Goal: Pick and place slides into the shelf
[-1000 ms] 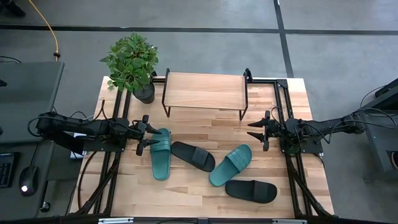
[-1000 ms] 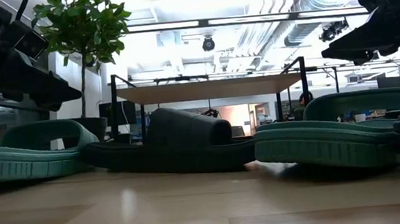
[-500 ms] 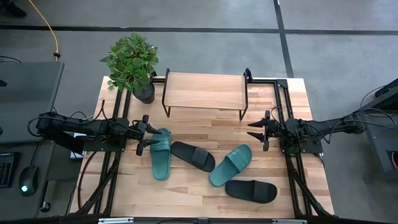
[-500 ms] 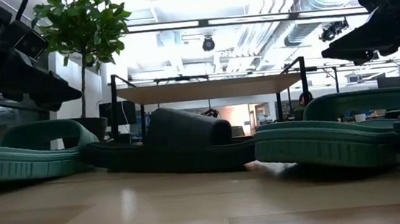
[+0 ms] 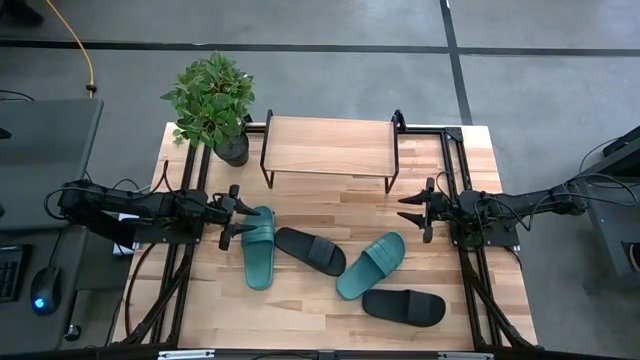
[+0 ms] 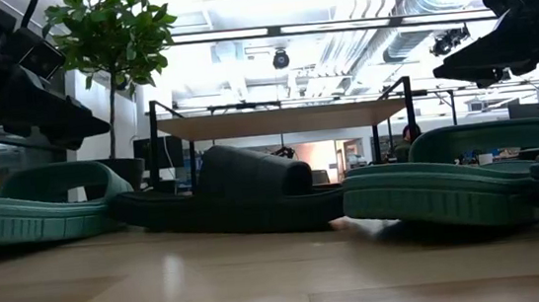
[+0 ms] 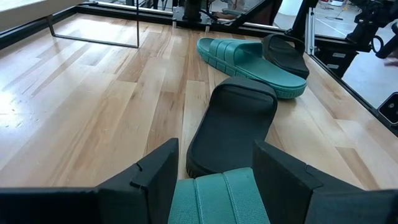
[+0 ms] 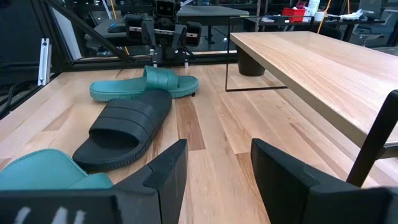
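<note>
Four slides lie sole-down on the table. One teal slide [image 5: 258, 247] lies at the left, and a black slide [image 5: 311, 251] is beside it. A second teal slide [image 5: 371, 266] and a second black slide [image 5: 404, 306] lie toward the near right. The shelf [image 5: 328, 147] stands on its black legs at the far middle, with nothing on top. My left gripper [image 5: 240, 218] is open and hovers over the strap end [image 7: 219, 198] of the first teal slide, one finger on either side. My right gripper [image 5: 404, 211] is open and hangs above bare table, far of the second teal slide.
A potted plant [image 5: 212, 100] stands at the table's far left corner, beside the shelf. Black frame rails [image 5: 458, 190] run along the left and right sides of the table. Bare wood [image 5: 330, 205] lies between the shelf and the slides.
</note>
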{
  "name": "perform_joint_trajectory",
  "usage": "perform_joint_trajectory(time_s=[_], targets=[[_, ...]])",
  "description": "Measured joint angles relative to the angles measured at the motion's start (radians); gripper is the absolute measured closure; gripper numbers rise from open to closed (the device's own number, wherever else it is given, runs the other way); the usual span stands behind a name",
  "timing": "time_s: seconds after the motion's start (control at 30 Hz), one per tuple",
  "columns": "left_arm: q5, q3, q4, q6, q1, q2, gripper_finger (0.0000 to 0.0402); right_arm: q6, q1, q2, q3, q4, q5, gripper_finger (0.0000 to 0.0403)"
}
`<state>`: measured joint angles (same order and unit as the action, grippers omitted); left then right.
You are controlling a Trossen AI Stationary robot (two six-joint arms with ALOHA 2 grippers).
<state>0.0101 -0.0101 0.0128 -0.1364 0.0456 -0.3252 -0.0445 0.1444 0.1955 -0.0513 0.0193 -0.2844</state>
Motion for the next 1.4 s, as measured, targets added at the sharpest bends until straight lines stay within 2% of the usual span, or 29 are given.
perform_joint_trajectory(time_s=[0.97, 1.2, 1.4], targets=[[0.008, 0.0, 0.008, -0.002, 0.0, 0.0, 0.0213, 0.026, 0.0, 0.0, 0.0, -0.002, 0.0, 0.0233], [0.009, 0.0, 0.077, -0.022, 0.0, 0.0, 0.0213, 0.015, 0.0, 0.0, 0.0, -0.009, 0.0, 0.0233], [0.041, 0.0, 0.202, -0.044, 0.0, 0.0, 0.0213, -0.122, 0.0, 0.0, 0.0, -0.021, 0.001, 0.0233]])
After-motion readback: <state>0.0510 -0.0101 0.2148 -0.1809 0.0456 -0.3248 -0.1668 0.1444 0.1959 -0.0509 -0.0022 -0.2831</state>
